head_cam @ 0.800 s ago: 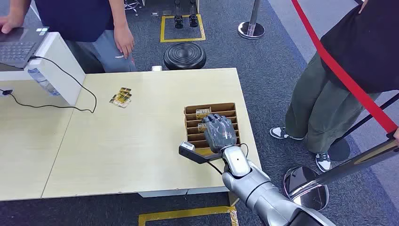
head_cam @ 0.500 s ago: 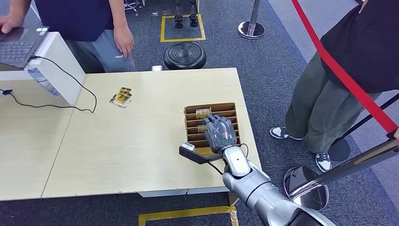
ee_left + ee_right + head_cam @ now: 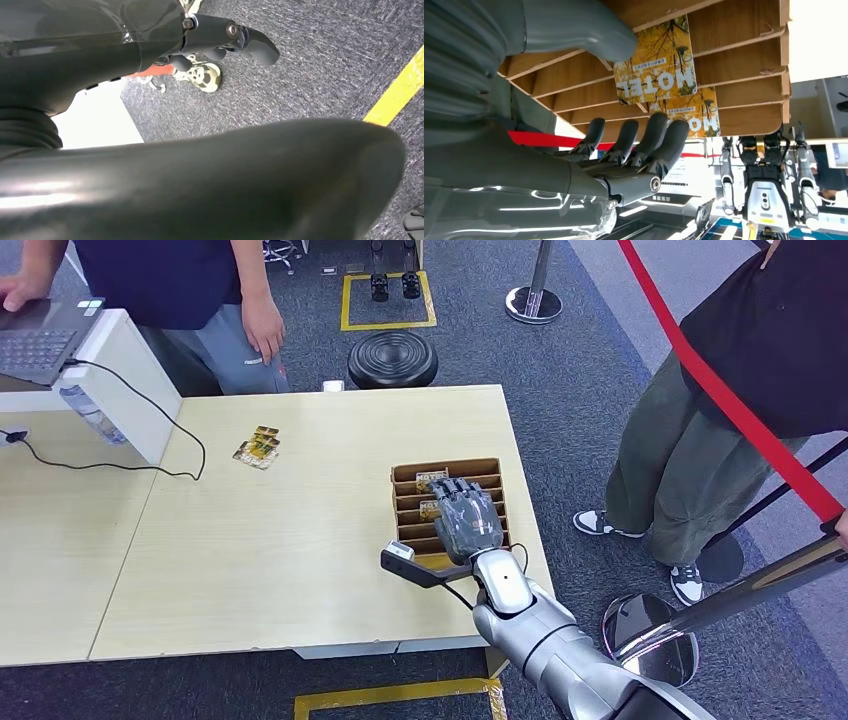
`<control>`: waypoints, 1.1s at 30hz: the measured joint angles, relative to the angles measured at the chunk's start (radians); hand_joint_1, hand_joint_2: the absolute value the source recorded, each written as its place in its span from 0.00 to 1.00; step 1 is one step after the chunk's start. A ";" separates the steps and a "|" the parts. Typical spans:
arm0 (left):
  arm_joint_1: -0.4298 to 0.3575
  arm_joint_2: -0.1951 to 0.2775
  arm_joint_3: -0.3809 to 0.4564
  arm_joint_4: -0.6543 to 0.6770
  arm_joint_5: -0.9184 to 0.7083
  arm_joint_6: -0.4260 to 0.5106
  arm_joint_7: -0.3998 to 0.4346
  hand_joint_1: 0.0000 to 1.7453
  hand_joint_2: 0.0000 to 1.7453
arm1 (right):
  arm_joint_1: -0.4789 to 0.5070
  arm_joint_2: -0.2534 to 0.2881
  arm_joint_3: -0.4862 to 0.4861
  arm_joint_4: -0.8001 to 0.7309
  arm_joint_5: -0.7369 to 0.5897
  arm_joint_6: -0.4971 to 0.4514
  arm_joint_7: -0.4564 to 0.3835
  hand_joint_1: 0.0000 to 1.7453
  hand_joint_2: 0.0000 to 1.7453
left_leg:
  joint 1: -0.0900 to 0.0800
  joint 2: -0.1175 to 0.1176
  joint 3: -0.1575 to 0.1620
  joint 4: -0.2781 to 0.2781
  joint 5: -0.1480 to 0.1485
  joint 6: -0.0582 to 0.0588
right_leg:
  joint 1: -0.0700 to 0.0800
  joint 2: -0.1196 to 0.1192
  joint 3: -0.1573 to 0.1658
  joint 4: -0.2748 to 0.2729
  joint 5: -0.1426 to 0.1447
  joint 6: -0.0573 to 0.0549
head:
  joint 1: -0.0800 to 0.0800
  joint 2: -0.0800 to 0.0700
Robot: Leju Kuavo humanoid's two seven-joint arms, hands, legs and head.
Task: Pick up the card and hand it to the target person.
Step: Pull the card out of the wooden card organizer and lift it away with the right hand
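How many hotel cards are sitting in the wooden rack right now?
2: one card in a slot just past the right robot hand, another card in a slot farther on. The hand may hide more in the rack.

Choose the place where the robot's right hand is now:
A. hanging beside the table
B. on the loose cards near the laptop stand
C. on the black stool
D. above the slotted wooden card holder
D: the right hand hovers over the wooden card holder, fingers apart near the hotel cards.

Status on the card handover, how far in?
Done: right hand is over the slotted wooden holder. In hand: fingers and thumb are open around the nearer hotel card, no grip visible. Left: pinch it, lift it out, pass it to the person standing right of the table.
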 joint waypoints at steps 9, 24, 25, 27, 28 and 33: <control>0.001 -0.004 0.000 0.000 0.001 0.000 0.000 0.00 0.00 | -0.001 0.000 0.004 0.010 0.000 0.004 0.000 0.77 1.00 | 0.000 0.000 0.000 0.000 0.000 0.000 | 0.000 0.000 0.000 0.000 0.000 0.000 | 0.000 0.000; 0.002 -0.007 0.000 0.000 0.000 0.018 -0.027 0.00 1.00 | -0.002 0.000 0.004 0.010 0.001 -0.004 -0.006 0.86 1.00 | 0.000 0.000 0.000 0.000 0.000 0.000 | 0.000 0.000 0.000 0.000 0.000 0.000 | 0.000 0.000; 0.002 -0.007 0.000 0.000 0.000 0.027 -0.028 0.00 1.00 | -0.002 -0.001 0.003 0.010 -0.002 -0.007 -0.007 0.86 1.00 | 0.000 0.000 0.000 0.000 0.000 0.000 | 0.000 0.000 0.000 0.000 0.000 0.000 | 0.000 0.000; 0.001 -0.007 0.000 0.000 -0.003 0.046 -0.030 0.00 1.00 | -0.002 -0.002 0.002 0.011 -0.011 -0.012 -0.010 0.86 1.00 | 0.000 0.000 0.000 0.000 0.000 0.000 | 0.000 0.000 0.000 0.000 0.000 0.000 | 0.000 0.000; 0.001 -0.007 0.000 0.000 -0.004 0.056 -0.032 0.00 1.00 | -0.002 -0.002 0.000 0.012 -0.018 -0.014 -0.014 0.86 1.00 | 0.000 0.000 0.000 0.000 0.000 0.000 | 0.000 0.000 0.000 0.000 0.000 0.000 | 0.000 0.000; 0.000 -0.007 0.001 0.000 -0.002 0.083 -0.044 0.00 1.00 | -0.002 -0.003 -0.011 0.011 -0.088 -0.033 -0.060 0.86 1.00 | 0.000 0.000 -0.001 0.000 0.000 0.000 | 0.000 0.000 0.000 0.000 0.000 0.000 | 0.000 0.000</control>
